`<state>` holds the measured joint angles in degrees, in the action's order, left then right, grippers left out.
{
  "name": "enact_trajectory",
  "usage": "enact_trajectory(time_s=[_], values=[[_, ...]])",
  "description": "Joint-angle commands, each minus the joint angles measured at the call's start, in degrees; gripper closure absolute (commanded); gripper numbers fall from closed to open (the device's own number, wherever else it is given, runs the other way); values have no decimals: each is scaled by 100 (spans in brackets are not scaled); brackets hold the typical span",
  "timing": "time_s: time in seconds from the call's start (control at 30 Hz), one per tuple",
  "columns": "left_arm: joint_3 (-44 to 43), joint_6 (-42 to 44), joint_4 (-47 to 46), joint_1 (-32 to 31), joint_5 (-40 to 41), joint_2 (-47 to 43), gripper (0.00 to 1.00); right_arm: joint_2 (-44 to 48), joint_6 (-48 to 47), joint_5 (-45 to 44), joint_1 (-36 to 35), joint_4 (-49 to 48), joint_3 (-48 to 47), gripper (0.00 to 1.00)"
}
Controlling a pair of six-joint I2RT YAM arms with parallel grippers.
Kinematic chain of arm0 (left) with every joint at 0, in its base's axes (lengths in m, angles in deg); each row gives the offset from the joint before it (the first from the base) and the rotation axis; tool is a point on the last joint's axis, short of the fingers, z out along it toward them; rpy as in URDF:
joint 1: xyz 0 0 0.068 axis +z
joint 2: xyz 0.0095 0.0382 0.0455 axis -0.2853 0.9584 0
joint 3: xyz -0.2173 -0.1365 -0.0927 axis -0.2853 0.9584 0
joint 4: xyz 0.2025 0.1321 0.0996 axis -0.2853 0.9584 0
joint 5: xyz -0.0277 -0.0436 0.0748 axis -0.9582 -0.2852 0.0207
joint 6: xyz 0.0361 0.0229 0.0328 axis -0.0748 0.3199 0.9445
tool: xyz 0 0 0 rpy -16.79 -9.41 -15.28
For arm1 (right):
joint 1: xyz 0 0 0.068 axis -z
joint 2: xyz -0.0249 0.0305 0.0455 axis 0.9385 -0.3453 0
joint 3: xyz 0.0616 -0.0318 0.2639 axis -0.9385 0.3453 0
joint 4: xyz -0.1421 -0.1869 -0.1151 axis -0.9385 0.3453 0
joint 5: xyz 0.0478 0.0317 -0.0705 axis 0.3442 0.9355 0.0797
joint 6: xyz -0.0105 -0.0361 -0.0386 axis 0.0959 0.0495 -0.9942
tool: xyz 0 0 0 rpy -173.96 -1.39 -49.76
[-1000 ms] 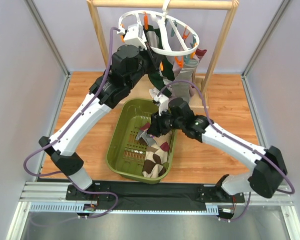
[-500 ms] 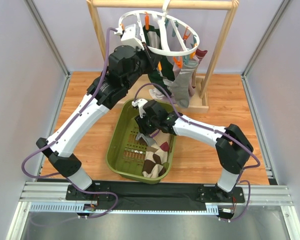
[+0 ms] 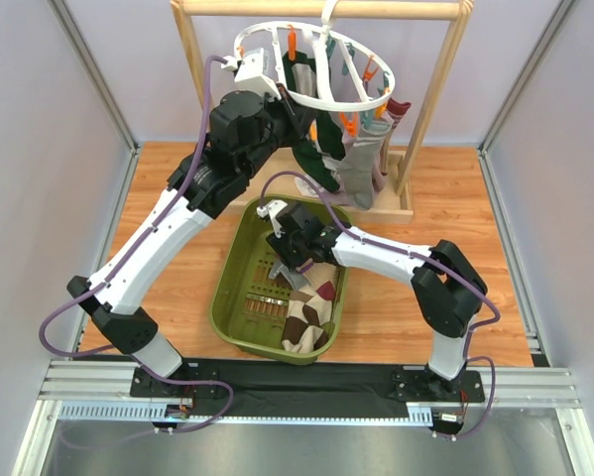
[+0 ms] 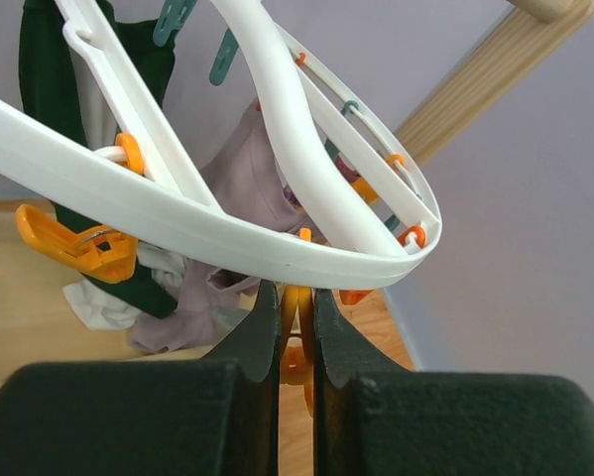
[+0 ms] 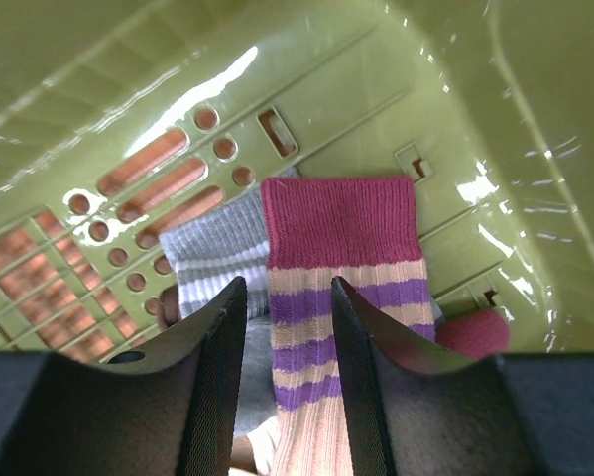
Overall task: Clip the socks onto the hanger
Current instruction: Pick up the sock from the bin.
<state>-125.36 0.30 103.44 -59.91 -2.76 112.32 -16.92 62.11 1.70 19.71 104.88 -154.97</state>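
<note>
The white ring hanger hangs from the wooden rail, with a dark green sock and a lilac-grey sock clipped under it. My left gripper is up at the ring's near-left rim and is shut on an orange clip hanging just below the rim. My right gripper is open inside the olive basket. Its fingers straddle a maroon-pink striped sock lying over a grey white-striped sock. A brown-and-cream argyle sock lies at the basket's near end.
The olive-green slotted basket stands mid-table. The wooden rack's rail and posts stand at the back, its base behind the basket. Another orange clip hangs left of my left fingers. Walls close both sides.
My right arm has swung left and its gripper has gone down to the socks at the basket's far end. My left gripper stays at the ring.
</note>
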Motion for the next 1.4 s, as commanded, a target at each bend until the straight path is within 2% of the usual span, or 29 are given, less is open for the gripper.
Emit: enact_trajectory(time_s=[0.0, 0.13, 0.2, 0.27, 0.33, 0.43, 0.47, 0.5, 0.57, 0.73, 0.8, 0.93, 0.97, 1.07, 1.2, 1.37], values=[[31, -139, -83, 62, 84, -221, 100, -103, -126, -68, -19, 93, -253, 59], [13, -148, -65, 62, 58, -212, 100, -173, -125, -279, -10, 49, -226, 61], [13, -157, -74, 62, 58, -212, 100, -182, -117, -332, -10, 5, -200, 64], [22, -148, -74, 62, 49, -194, 100, -173, -117, -402, -19, -65, -156, 71], [39, -148, -65, 62, 49, -203, 100, -138, -126, -429, -10, -170, -112, 71], [57, -166, -65, 62, 41, -194, 100, -129, -126, -490, 7, -311, -59, 85], [57, -175, -65, 62, 23, -186, 100, -121, -126, -534, 16, -355, -42, 95], [48, -175, -65, 62, 6, -177, 100, -42, -126, -552, 16, -408, 37, 99], [39, -166, -57, 62, -21, -177, 100, 177, -126, -578, 34, -732, 274, 100], [57, -219, -39, 88, -144, -203, 100, 1845, 163, -210, 148, -1619, 1423, 100], [75, -227, -56, 106, -179, -220, 100, 2547, 662, 754, 481, -1743, 1601, 100], [101, -315, -135, 132, -363, -238, 100, 3061, 1367, 2327, 1122, -1735, 1611, 100], [92, -350, -127, 123, -390, -247, 100, 3183, 1630, 3036, 1463, -1831, 1654, 100], [153, -377, -188, 132, -565, -300, 100, 3350, 2650, 4225, 2098, -2559, 1873, 100], [268, -403, -416, 141, -811, -387, 100, 3351, 3468, 5072, 2529, -3395, 1927, 100], [285, -412, -451, 132, -1058, -458, 100, 3080, 5125, 5740, 3162, -4888, 1805, 100]])
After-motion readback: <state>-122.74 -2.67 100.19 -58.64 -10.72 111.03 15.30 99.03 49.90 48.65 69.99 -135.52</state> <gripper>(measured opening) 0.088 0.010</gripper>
